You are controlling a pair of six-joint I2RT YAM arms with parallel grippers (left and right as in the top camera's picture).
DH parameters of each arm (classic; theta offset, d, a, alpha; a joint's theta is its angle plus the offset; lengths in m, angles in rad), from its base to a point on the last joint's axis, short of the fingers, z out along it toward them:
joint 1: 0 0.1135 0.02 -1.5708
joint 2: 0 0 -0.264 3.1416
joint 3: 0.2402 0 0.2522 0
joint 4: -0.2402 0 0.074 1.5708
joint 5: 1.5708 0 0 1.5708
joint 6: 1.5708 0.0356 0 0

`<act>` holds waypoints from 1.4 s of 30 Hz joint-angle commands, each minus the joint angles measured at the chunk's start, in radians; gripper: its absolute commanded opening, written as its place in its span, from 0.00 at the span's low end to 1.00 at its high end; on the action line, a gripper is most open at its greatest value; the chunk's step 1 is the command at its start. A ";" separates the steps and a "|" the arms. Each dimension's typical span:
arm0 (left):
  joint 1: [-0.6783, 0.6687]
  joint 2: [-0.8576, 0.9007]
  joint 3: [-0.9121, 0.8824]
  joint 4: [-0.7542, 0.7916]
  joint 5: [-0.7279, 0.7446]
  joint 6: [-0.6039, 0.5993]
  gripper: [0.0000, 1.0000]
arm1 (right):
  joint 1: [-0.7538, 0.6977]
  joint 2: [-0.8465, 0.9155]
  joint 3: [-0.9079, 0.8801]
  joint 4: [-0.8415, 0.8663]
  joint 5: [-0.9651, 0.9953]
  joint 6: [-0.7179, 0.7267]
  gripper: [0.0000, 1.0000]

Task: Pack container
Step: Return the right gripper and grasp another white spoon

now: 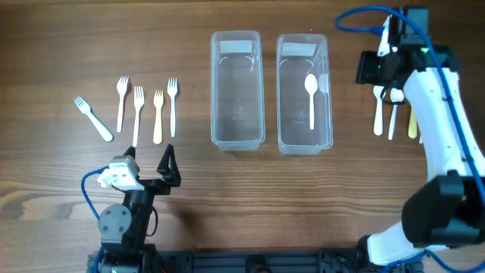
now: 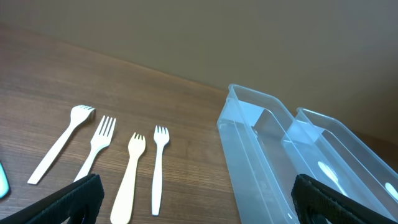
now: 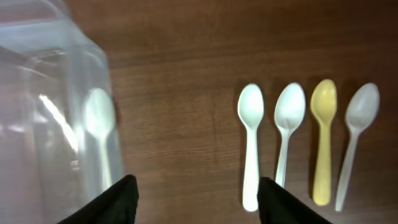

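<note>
The wooden tabletop carries two clear containers side by side. The left container is empty, and the right container holds one white spoon lying lengthwise. The left fingers are spread and empty, parked close to the handle ends of the five forks lined up to the left of the containers. The right fingers are also spread with nothing between them, hovering just beyond the right container over a row of four spoons. The step in hand looks like fetching the next spoon, and the leftmost white spoon is the natural pick, since its handle end lies closest to the open gap. To do it well, centre the gap across that handle and come straight down. Close across the narrow stem rather than the bowl, and keep clear of the neighbouring white spoon, which lies just beside it and could be nudged or pinched along with it.
</note>
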 commanded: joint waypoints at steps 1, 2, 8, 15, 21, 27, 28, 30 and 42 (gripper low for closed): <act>-0.003 -0.006 -0.009 0.003 0.008 0.014 1.00 | -0.022 0.074 -0.040 0.027 0.063 -0.015 0.60; -0.003 -0.006 -0.009 0.003 0.008 0.014 1.00 | -0.031 0.095 -0.040 0.032 0.063 -0.014 0.60; -0.003 -0.006 -0.009 0.003 0.008 0.013 1.00 | -0.091 0.190 -0.040 0.044 0.053 0.011 0.61; -0.003 -0.006 -0.009 0.003 0.008 0.013 1.00 | -0.122 0.294 -0.040 0.056 0.048 0.012 0.61; -0.003 -0.006 -0.009 0.003 0.008 0.014 1.00 | -0.137 0.321 -0.040 0.069 0.052 0.011 0.61; -0.003 -0.006 -0.009 0.003 0.008 0.014 1.00 | -0.155 0.365 -0.040 0.080 0.051 -0.001 0.61; -0.003 -0.006 -0.009 0.003 0.008 0.013 1.00 | -0.155 0.370 -0.040 0.081 0.051 -0.003 0.60; -0.003 -0.006 -0.009 0.003 0.008 0.014 1.00 | -0.155 0.373 -0.040 0.081 0.039 -0.003 0.58; -0.003 -0.006 -0.009 0.003 0.008 0.014 1.00 | -0.155 0.423 -0.040 0.086 -0.002 -0.015 0.58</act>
